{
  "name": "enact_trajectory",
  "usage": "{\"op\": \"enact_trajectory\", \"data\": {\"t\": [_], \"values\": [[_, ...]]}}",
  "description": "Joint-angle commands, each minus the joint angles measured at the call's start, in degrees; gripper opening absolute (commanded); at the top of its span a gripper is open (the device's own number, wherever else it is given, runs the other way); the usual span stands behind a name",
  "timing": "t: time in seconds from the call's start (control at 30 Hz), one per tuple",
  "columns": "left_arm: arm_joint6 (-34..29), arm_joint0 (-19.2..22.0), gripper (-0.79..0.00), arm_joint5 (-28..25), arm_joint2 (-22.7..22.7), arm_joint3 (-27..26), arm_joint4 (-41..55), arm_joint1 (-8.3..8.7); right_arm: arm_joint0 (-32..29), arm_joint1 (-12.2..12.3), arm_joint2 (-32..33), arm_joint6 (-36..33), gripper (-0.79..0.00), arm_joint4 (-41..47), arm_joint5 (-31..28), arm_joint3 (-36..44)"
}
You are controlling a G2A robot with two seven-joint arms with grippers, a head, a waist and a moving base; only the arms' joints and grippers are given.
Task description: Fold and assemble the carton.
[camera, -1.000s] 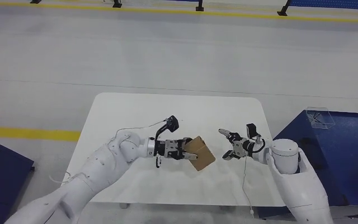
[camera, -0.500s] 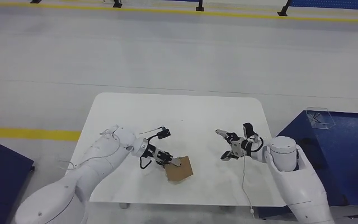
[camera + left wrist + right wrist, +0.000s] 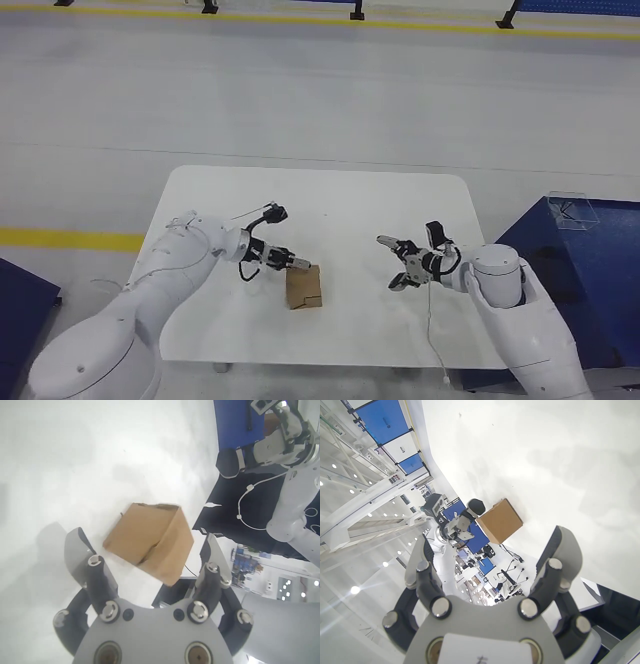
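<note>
Table: white top, pale floor all round, and the carton sits on it near the front edge, well inside the side edges.
Carton: brown and boxed up; the left wrist view shows a flap seam running across one face with a slight gape.
Inside the carton: can't tell, no opening faces any camera.
Left gripper: fingers spread wide, holding nothing, tips just beside the carton's rear top edge. I can't tell whether they touch it.
Right gripper: fingers apart too, empty, hanging over bare table well apart from the carton.
Other container: a clear tub on the blue stand off to the side; what it holds is too small to tell.
Risk one: nothing grips the carton, so the gaping seam may spring and the flaps lift.
Risk two: a nudge from the left gripper could slide the light box toward the front edge and off.
Risk three: closing on one corner could crush the cardboard or twist the box out of square.
</note>
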State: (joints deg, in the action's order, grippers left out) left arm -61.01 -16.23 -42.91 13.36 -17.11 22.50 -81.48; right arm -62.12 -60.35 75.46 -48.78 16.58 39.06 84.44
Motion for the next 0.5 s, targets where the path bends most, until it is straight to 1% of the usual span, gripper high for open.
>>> {"op": "enact_trajectory", "data": {"t": [0.0, 0.07, 0.1, 0.13, 0.17, 0.2, 0.23, 0.27, 0.3, 0.33, 0.4, 0.47], "values": [[4.9, 0.8, 0.0, -3.0, 0.0, 0.7, -3.1, 0.06, 0.1, 0.1, -0.4, 0.1, 0.0, -0.2, 0.0, 0.1], [11.0, 1.8, 0.0, -5.6, -0.6, 1.0, -7.8, 0.26, 0.2, 0.1, -0.5, 0.1, 0.0, -0.2, 0.1, 0.2], [15.4, 2.2, 0.0, -8.1, -0.6, 0.4, -9.9, 0.39, 0.3, 0.1, -0.6, 0.1, 0.0, -0.2, 0.2, 0.2], [20.3, 2.8, 0.0, -12.2, -0.8, -0.6, -13.1, 0.62, 0.4, 0.2, -0.8, 0.1, 0.0, -0.2, 0.2, 0.3], [26.2, 3.2, -0.135, -15.1, -0.9, -0.9, -16.8, 0.97, 0.4, 0.2, -1.0, 0.1, 0.0, -0.1, 0.3, 0.3], [32.6, 3.5, -0.419, -15.1, -1.3, -3.3, -22.0, 1.31, 0.5, 0.2, -1.2, 0.0, 0.0, -0.1, 0.4, 0.3], [39.4, 3.4, -0.523, -15.1, -1.8, -6.6, -28.2, 1.85, 0.6, 0.2, -1.5, 0.0, 0.0, -0.3, 0.4, 0.4], [46.5, 2.9, -0.705, -15.1, -2.1, -9.5, -34.6, 2.62, 0.7, 0.2, -1.7, 0.0, 0.0, -0.4, 0.4, 0.4], [53.4, 2.1, -0.785, -15.1, -2.4, -13.8, -41.4, 3.51, 0.8, 0.2, -2.0, 0.0, 0.0, -0.4, 0.4, 0.4], [59.8, 0.9, -0.785, -15.1, -2.3, -17.3, -47.4, 4.65, 0.9, 0.2, -2.2, 0.0, 0.0, -0.5, 0.4, 0.3], [70.5, -0.9, -0.785, -14.9, -1.7, -22.0, -59.1, 7.08, 1.1, 0.3, -2.7, -0.2, 0.0, -0.7, 0.4, 0.2], [79.4, -3.2, -0.785, -10.5, -0.9, -27.0, -70.3, 9.3, 1.3, 0.3, -3.0, -0.5, 0.0, -0.8, 0.5, 0.2]]}}
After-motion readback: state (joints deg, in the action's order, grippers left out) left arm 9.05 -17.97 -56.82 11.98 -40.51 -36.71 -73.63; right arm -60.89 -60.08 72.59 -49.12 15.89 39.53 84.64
